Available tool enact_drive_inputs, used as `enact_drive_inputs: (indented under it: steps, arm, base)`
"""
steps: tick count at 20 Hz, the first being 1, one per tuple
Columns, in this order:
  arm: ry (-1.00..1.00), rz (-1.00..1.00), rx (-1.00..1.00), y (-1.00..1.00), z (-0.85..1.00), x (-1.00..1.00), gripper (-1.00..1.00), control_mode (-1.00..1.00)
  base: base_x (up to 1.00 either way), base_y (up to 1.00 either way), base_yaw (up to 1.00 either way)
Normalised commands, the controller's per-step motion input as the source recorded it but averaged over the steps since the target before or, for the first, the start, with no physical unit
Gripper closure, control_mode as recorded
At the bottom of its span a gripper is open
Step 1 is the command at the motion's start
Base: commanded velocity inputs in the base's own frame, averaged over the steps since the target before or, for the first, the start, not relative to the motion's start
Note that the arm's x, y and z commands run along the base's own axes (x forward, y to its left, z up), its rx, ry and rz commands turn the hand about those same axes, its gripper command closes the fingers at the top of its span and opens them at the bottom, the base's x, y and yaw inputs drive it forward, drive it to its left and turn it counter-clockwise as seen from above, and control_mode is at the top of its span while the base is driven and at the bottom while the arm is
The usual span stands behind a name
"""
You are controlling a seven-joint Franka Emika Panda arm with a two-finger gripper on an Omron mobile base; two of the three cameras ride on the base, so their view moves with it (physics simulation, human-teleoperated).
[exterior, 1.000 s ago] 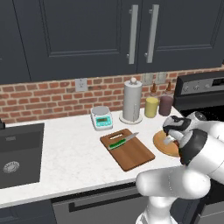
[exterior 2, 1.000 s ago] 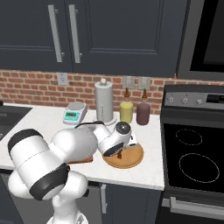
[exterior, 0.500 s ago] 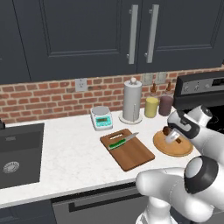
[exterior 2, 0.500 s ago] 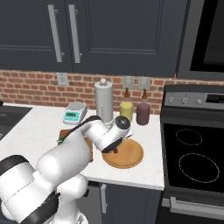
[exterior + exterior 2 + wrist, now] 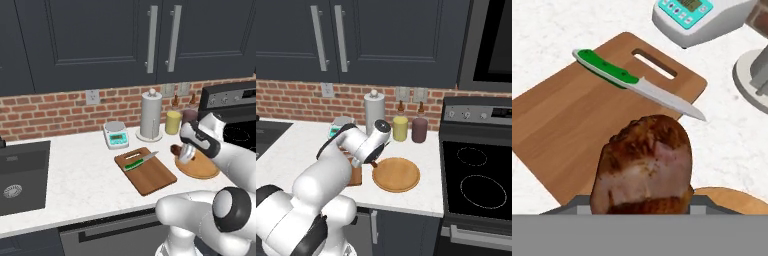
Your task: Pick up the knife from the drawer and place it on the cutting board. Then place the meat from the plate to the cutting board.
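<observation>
Left base view: gripper between plate and board, knife lying across the board's far end. Right base view: hand at the plate's left edge. Hand view: jaws clamped on meat, board ahead, knife crosswise beyond.

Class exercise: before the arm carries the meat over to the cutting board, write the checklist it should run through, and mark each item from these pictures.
1. Meat held in the gripper: ok.
2. Meat lifted clear of the plate: ok.
3. Knife already on the cutting board: ok.
4. Bare board space beside the knife for the meat: ok.
5. Path from plate to board free of obstacles: ok.
6. Grip firm enough for the carry: cannot tell.
</observation>
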Motion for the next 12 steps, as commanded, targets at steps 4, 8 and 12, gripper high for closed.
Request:
enact_drive_inputs:
  steps: [4,8,12]
  arm:
    - [0.0,0.2,-0.09,0.62,0.0,0.0,1.0,-1.0]
    - [-0.04,0.08,-0.1,0.57,0.0,0.0,1.0,-1.0]
    - [-0.04,0.01,-0.09,0.55,0.0,0.0,1.0,-1.0]
  base:
    - [0.0,0.0,0.0]
    - [0.0,0.0,0.0]
    - [0.0,0.0,0.0]
